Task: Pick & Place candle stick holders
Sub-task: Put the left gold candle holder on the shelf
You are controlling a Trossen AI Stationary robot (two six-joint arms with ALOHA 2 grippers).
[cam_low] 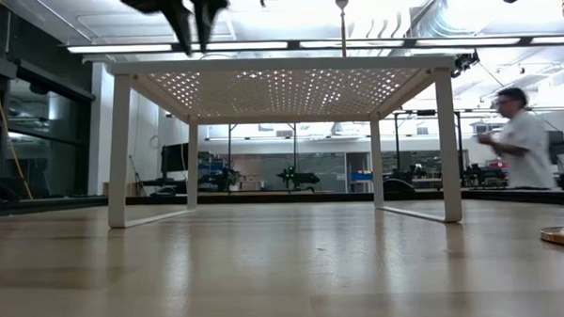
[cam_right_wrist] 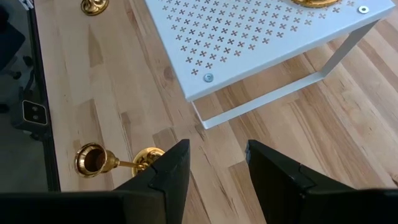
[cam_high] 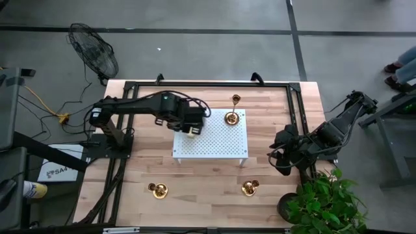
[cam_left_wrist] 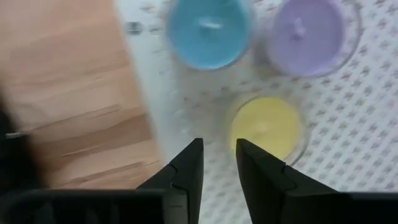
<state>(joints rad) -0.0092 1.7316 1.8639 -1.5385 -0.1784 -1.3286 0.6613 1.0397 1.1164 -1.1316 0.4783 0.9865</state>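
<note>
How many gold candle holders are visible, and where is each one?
3. One on the white rack at, two lying on the front table at and.

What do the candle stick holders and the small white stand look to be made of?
The candle stick holders look like polished brass or gold-plated metal: a shiny yellow surface with bright highlights. The white stand looks like painted sheet metal, matte white, punched with a regular hole pattern, on thin frame legs. Either could be coated otherwise.
</note>
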